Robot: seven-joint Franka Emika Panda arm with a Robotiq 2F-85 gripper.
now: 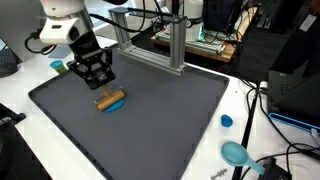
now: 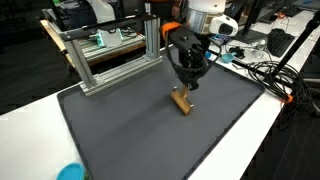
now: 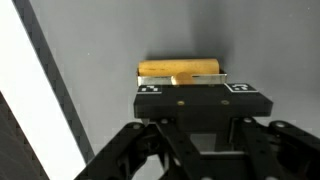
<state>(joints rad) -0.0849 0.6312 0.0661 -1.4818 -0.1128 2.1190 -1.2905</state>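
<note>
Gripper (image 1: pixel 97 82) holds a wooden roller by its handle above the mat (image 1: pixel 150 120); jaw spread cannot be told.

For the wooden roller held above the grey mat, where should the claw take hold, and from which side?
Probably the handle of the wooden roller, coming straight down from above. It is held roller down above the grey mat, so its handle points up. The claw is gripping it; how far it is closed cannot be told.
</note>
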